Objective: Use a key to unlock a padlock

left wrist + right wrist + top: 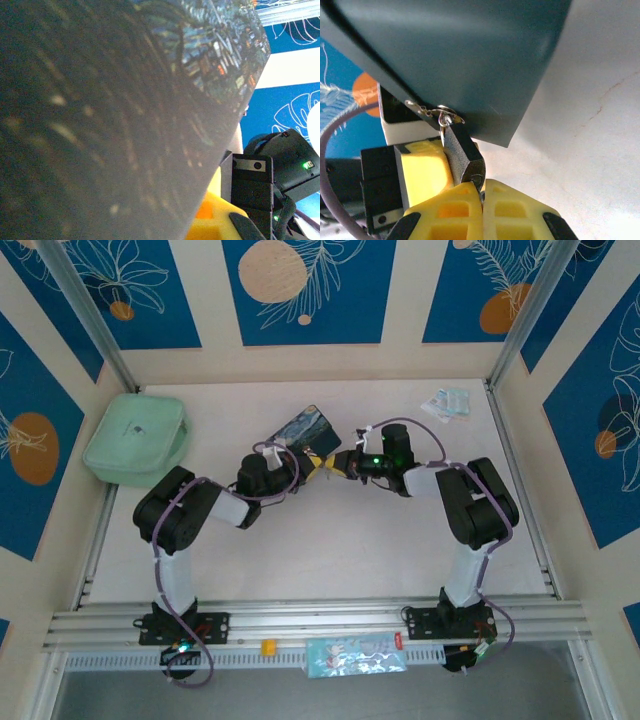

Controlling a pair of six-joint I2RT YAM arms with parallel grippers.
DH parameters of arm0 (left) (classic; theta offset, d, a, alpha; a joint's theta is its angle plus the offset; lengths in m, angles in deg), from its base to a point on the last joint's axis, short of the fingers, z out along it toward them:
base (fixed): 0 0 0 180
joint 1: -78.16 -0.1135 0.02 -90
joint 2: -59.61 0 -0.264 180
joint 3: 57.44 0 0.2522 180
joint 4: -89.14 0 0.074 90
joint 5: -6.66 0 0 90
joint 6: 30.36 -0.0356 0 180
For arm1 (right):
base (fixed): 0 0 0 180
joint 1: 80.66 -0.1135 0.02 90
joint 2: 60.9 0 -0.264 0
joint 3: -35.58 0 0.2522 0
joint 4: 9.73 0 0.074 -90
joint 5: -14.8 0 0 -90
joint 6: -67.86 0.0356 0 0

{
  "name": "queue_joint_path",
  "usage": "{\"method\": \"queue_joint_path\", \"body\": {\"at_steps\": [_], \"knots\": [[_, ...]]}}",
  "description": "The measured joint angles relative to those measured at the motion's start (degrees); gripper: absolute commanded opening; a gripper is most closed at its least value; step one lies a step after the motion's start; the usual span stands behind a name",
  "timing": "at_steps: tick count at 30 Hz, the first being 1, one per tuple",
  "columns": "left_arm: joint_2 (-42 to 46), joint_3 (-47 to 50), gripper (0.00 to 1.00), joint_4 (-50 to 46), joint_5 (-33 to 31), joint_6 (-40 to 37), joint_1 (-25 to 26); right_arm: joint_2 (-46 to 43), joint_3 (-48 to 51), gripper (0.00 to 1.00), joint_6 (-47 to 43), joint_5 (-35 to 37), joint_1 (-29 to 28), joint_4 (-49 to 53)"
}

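Right wrist view: the right gripper (482,197) is pinched shut just below the padlock (462,152), seemingly on the key (480,186); turning should be kept in line with the padlock. The left gripper's (308,460) opening cannot be told.

- padlock (464,152): dark matt metal body, shiny silvery shackle
- tin box (470,55): smooth painted metal, faint sheen
- right gripper (482,192): yellow matt plastic
- table (600,125): pale, matt

Both arms bend inward and meet at mid-frame, where the left gripper (312,458) and the right gripper (340,462) (yellow fingertips close together) sit beside the tilted blue painted tin (305,428). A pale green container (135,438) lies upper left, a clear packet (445,403) upper right.
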Motion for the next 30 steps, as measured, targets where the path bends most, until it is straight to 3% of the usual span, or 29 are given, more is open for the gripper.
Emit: {"method": "queue_joint_path", "body": {"at_steps": [11, 23, 30], "knots": [[-2.3, 0.5, 0.00, 4.6, -0.8, 1.1, -0.4, 3.8, 1.6, 0.00, 22.3, -0.6, -0.1, -12.0], [-2.3, 0.9, 0.00, 5.7, -0.5, 3.6, -0.5, 2.2, 0.9, 0.00, 5.7, 0.8, -0.8, -7.8], [0.3, 1.4, 0.00, -0.8, -2.1, 2.6, -0.8, 2.0, 0.5, 0.00, -1.0, 6.2, -3.1, -5.0]]}}
